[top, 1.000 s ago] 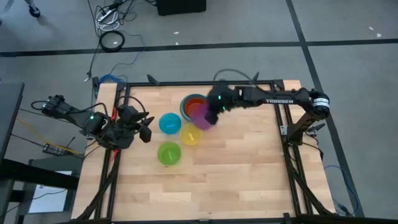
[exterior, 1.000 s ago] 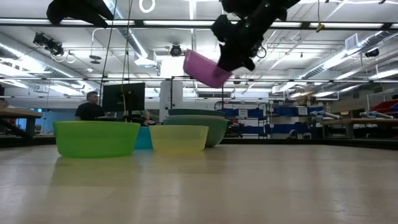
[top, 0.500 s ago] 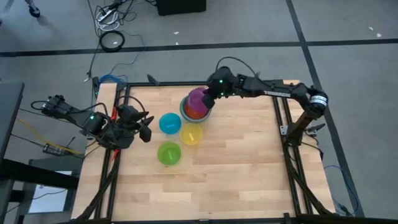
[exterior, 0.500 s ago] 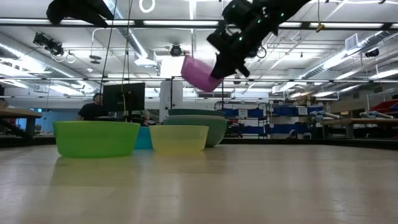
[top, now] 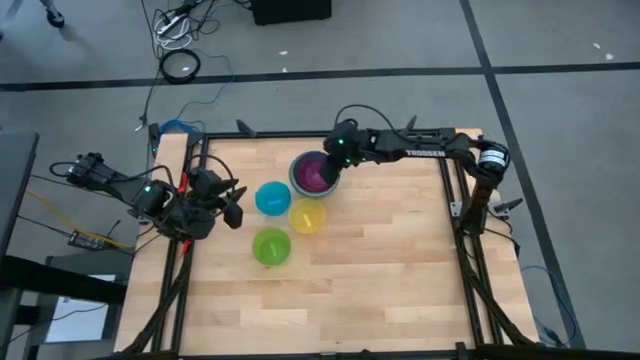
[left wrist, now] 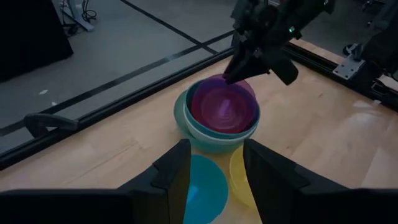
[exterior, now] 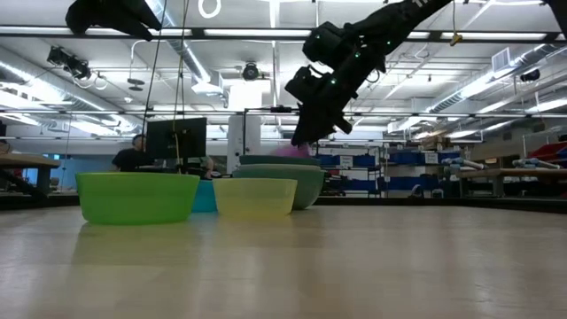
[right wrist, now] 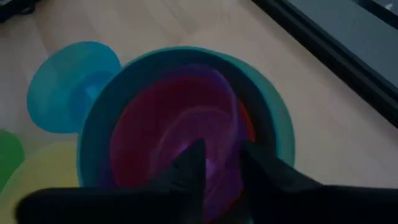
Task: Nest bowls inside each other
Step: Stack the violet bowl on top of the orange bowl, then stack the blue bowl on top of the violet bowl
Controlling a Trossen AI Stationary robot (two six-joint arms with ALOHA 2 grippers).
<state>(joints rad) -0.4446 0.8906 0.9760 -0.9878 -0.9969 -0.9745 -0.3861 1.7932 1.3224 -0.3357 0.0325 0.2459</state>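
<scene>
The purple bowl (top: pixel 315 172) sits tilted inside the stack at the table's far middle. The stack's teal rim (left wrist: pixel 185 118) and a sliver of orange (right wrist: pixel 249 127) show around it, and the sage-green outer bowl (exterior: pixel 306 184) shows in the low view. My right gripper (top: pixel 333 164) hangs slanting down over the purple bowl's far-right rim, open, one finger inside and one outside. The blue bowl (top: pixel 272 198), yellow bowl (top: pixel 307 215) and lime-green bowl (top: pixel 271 246) stand singly on the table. My left gripper (top: pixel 237 207) waits open, raised above the left edge. My right gripper's fingers (right wrist: pixel 194 163) stand on either side of the purple bowl's rim (right wrist: pixel 231 134), coming from above and from the table's right. A gap shows between them. I cannot tell whether either finger touches the rim. The bowl rests in the stack.
The three single bowls stand close together just left of and nearer than the stack. Bare wood fills the table's near half and right side (top: pixel 400 260). A dark frame rail (top: pixel 450 190) runs along the right edge under my right arm.
My right gripper has carried the purple bowl toward the table's far edge and down. The bowl hung tilted above the stack a second ago and now sits still tilted inside it, with only its rim showing in the low view.
</scene>
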